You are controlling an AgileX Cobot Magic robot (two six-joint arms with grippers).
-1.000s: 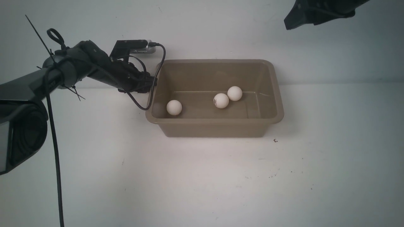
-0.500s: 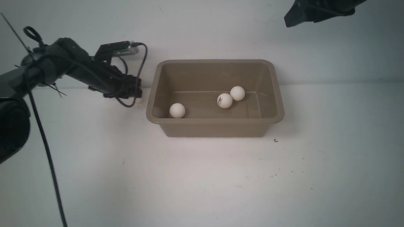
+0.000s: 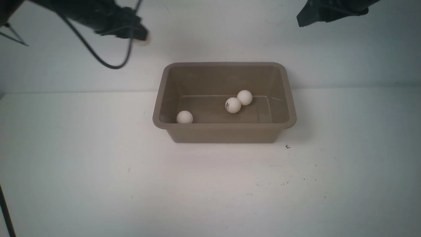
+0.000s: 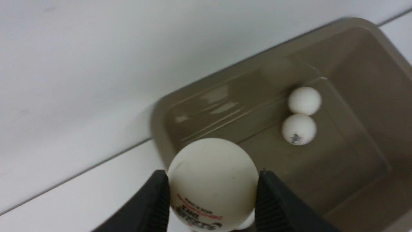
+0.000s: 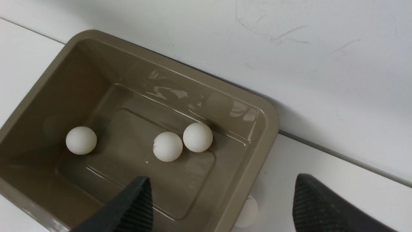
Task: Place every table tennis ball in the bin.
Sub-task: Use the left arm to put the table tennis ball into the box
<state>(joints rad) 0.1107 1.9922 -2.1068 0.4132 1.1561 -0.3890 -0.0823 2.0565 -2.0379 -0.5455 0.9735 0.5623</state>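
Black-and-red print on the held ball (image 4: pixel 212 174), apparently too blurred to read.

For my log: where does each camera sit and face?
Front view: between the arms, facing forward at the bin on the table; arms in top corners.
Left wrist view: on left arm, looking past left gripper, shut on held ball, toward bin.
Right wrist view: on right arm, looking down into bin past open right gripper.
Shared: bin, touching pair of balls.

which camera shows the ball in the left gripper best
The left wrist view: the held ball sits large between the fingers, logo showing. The front view gives only a blurred pale edge at the left gripper; the right wrist view misses it.
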